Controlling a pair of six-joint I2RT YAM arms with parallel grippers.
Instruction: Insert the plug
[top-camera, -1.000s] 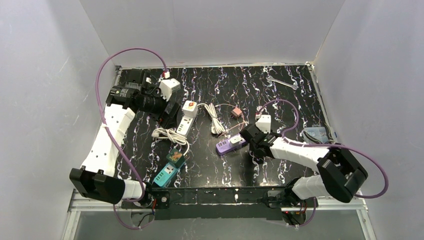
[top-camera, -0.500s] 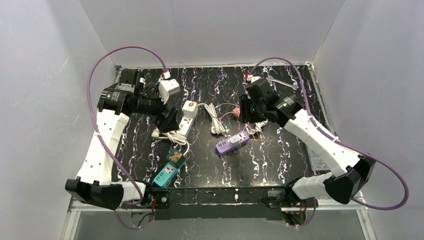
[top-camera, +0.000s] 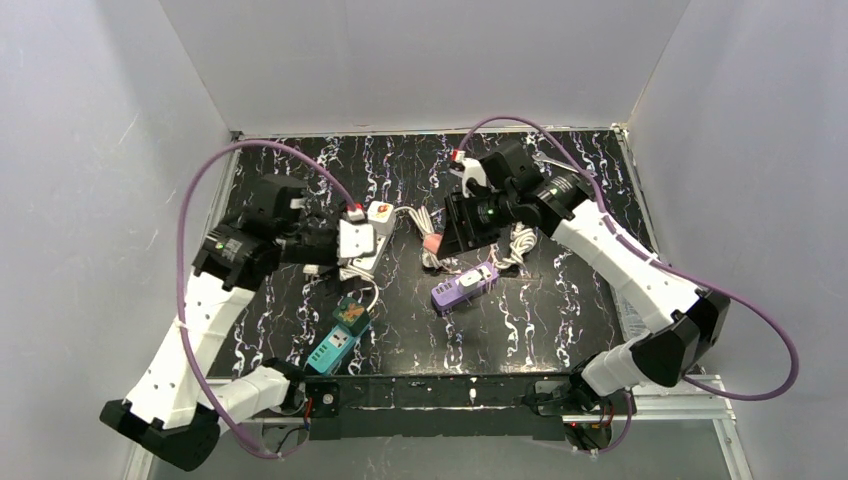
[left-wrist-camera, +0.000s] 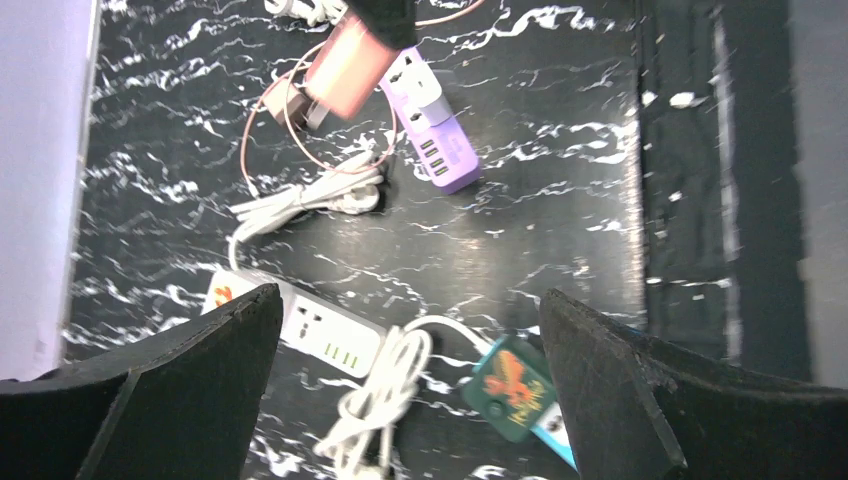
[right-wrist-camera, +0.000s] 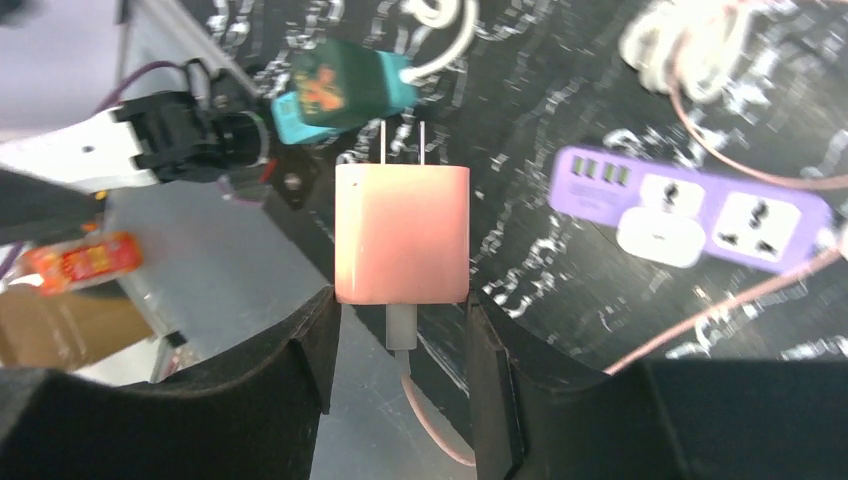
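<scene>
The plug (right-wrist-camera: 402, 232) is clamped in the right gripper (right-wrist-camera: 400, 305), near the purple strip (right-wrist-camera: 690, 215). The left gripper (left-wrist-camera: 410, 340) is spread wide over the marbled, white-walled table (top-camera: 560, 300).

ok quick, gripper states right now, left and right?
Left gripper: open, holding nothing.
Right gripper: closed on the pink charger plug, with its prongs pointing away from the wrist.

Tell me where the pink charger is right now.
In the right wrist view the pink charger sits clamped in the right gripper, mid-table, close to the purple power strip.
</scene>
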